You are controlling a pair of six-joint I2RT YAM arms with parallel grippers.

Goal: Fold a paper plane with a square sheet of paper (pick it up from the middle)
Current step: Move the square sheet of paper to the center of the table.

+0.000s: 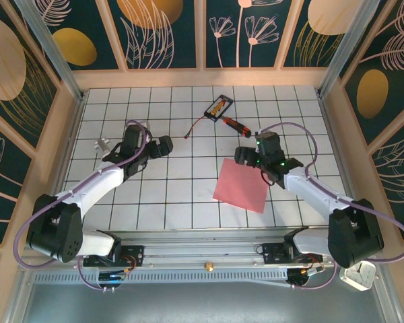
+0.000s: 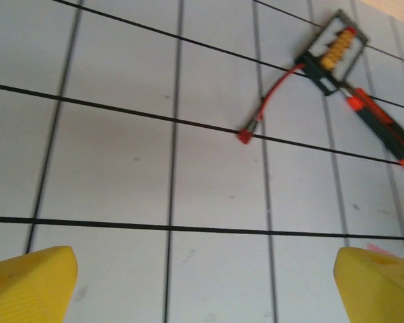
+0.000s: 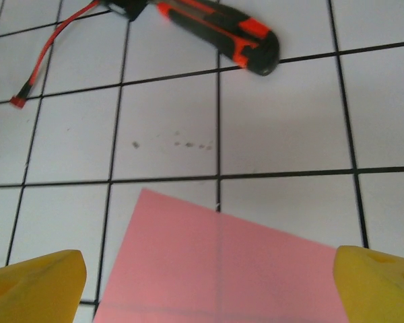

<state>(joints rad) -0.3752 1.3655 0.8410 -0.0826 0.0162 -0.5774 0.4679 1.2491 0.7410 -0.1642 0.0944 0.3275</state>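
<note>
Yellow fingertips (image 3: 34,282) of the right hand (image 3: 202,286) sit at the two lower corners of its wrist view. They are spread wide with nothing between them, so we read that hand as open and empty. Just beneath and between them lies the square sheet of paper (image 3: 222,269). It is pink-red, unfolded and flat on the white tiled bench (image 1: 168,195).

From above, the square sheet of paper (image 1: 241,185) lies right of centre, turned a little against the grid. The right hand (image 1: 246,156) hovers over its far edge. The left hand (image 1: 160,146) is well apart from it over bare tiles, its own tips also wide and holding nothing. Beyond the sheet lie a red-handled screwdriver (image 1: 234,124), a small black-and-orange card (image 1: 219,105) and a red wire (image 1: 196,126), all clear of the paper.

We judge the sheet to be very light, thin and limp, since a grid line shows faintly through it in the right wrist view. Lying flush on smooth tiles, it gives no edge to get under and will likely slide if pushed sideways.

We would come straight down on its middle and close gently so the paper bunches into a small ridge to pinch. A hard squeeze or a drag could crumple or tear it and leave stray creases that spoil the folds.
</note>
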